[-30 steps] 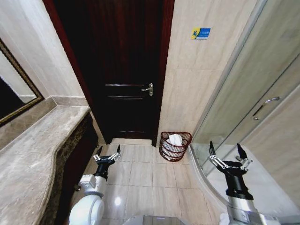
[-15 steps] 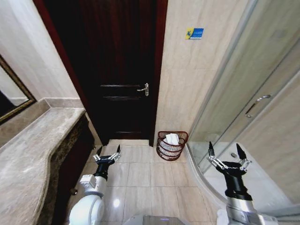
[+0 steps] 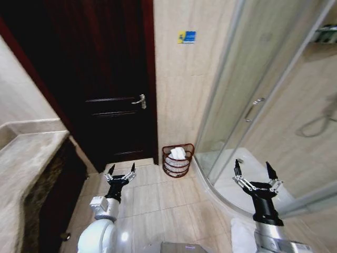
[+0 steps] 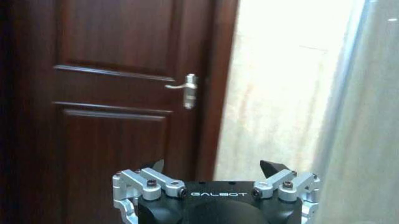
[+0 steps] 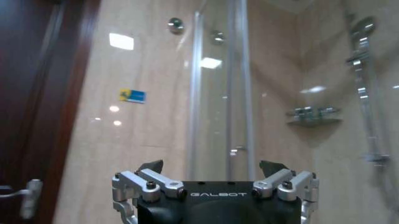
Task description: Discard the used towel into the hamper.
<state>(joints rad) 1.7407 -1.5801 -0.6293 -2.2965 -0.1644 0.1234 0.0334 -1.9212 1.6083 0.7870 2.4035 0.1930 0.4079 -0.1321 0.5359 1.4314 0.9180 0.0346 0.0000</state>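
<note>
Dark wooden door [image 3: 100, 89] fills the far wall on the left, silver lever handle [image 3: 140, 100] at its right edge. Glass shower enclosure [image 3: 253, 105] takes the right side, curved white base on the tiled floor [image 3: 158, 200]. Beige tile wall between them carries a small blue-yellow sticker [image 3: 186, 37]. Marble desk [image 3: 21, 174] runs along the left edge. Hamper [image 3: 177, 160] sits on the floor against the beige wall, between door frame and shower, well ahead of both arms. Something white, probably the towel [image 3: 178, 153], lies inside it, top showing above the rim. Left gripper [image 3: 120, 171] is raised over the floor near the door, jaws spread wide, nothing held. Right gripper [image 3: 255, 171] is raised before the shower base, jaws likewise wide apart and empty.
</note>
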